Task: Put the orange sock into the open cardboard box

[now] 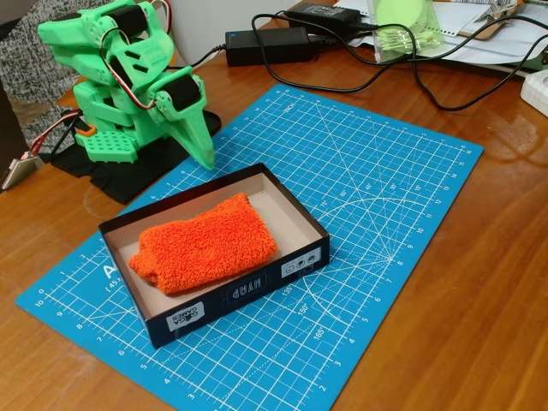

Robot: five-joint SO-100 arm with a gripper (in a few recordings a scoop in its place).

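Note:
The orange sock [205, 244] lies flat inside the open cardboard box [301, 224], filling most of its beige floor. The box is dark outside, with white labels on its near side, and sits on the blue cutting mat. My green arm is folded up at the upper left. Its gripper [205, 159] points down just behind the box's far edge, apart from the sock. The fingers look pressed together into one wedge, with nothing between them.
The blue cutting mat [385, 188] covers the middle of the wooden table. Black power adapters [267, 43], looping cables [428, 86], papers and a green translucent container [402, 30] crowd the back edge. A white object [537, 90] sits at the right edge.

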